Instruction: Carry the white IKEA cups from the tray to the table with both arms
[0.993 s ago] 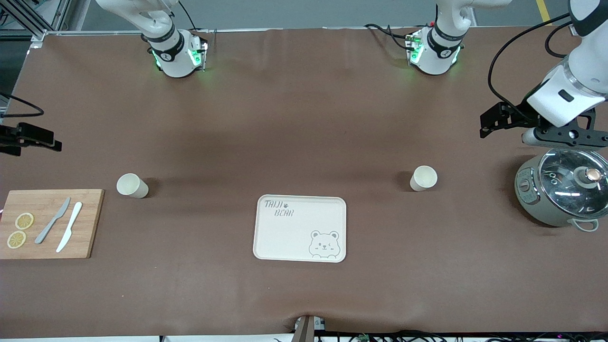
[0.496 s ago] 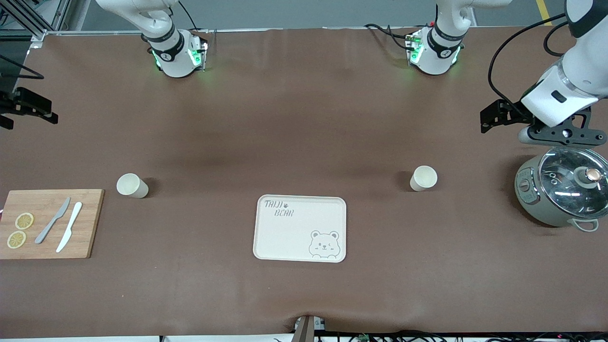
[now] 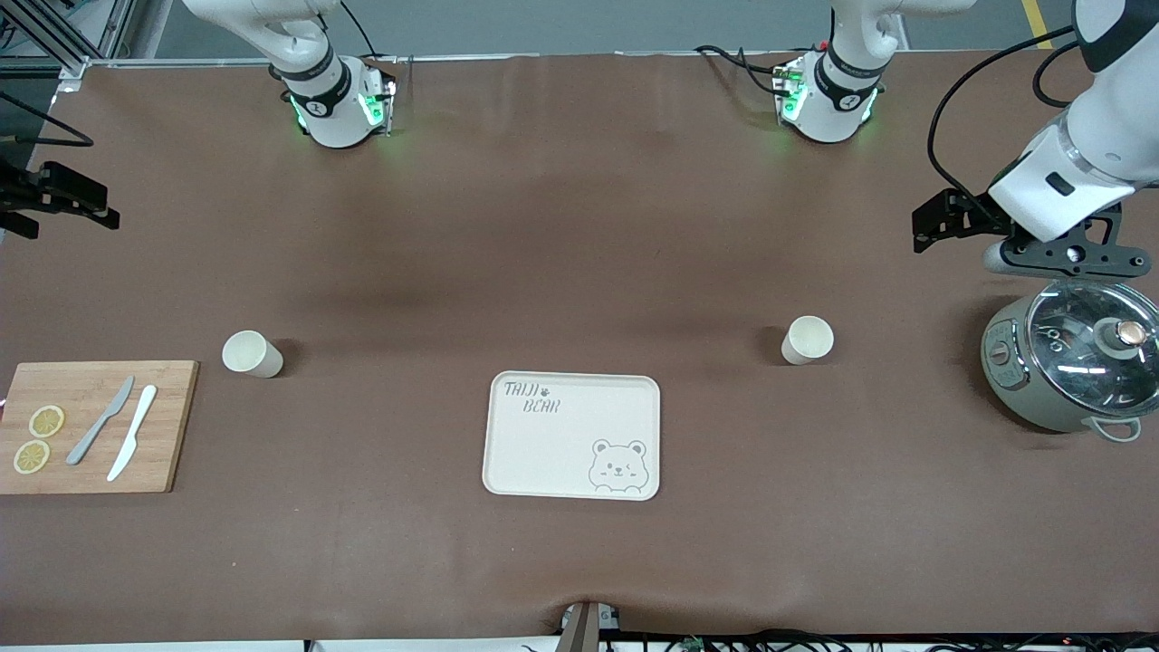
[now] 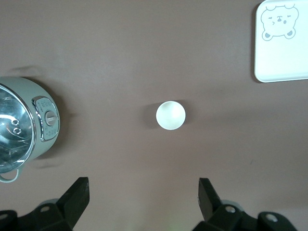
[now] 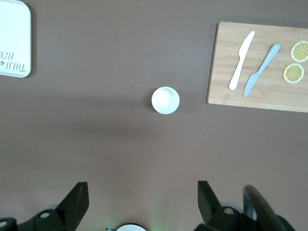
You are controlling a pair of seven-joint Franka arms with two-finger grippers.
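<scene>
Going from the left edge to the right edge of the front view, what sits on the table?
Cutting board → cup → bear tray → second cup → lidded cooker pot.

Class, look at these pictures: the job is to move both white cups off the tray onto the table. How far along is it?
Done: the tray holds nothing, and both cups stand on the table, one beside the cutting board, the other near the pot.
In hand: nothing. The left gripper and right gripper are open and raised.
Left: apparently nothing.
</scene>
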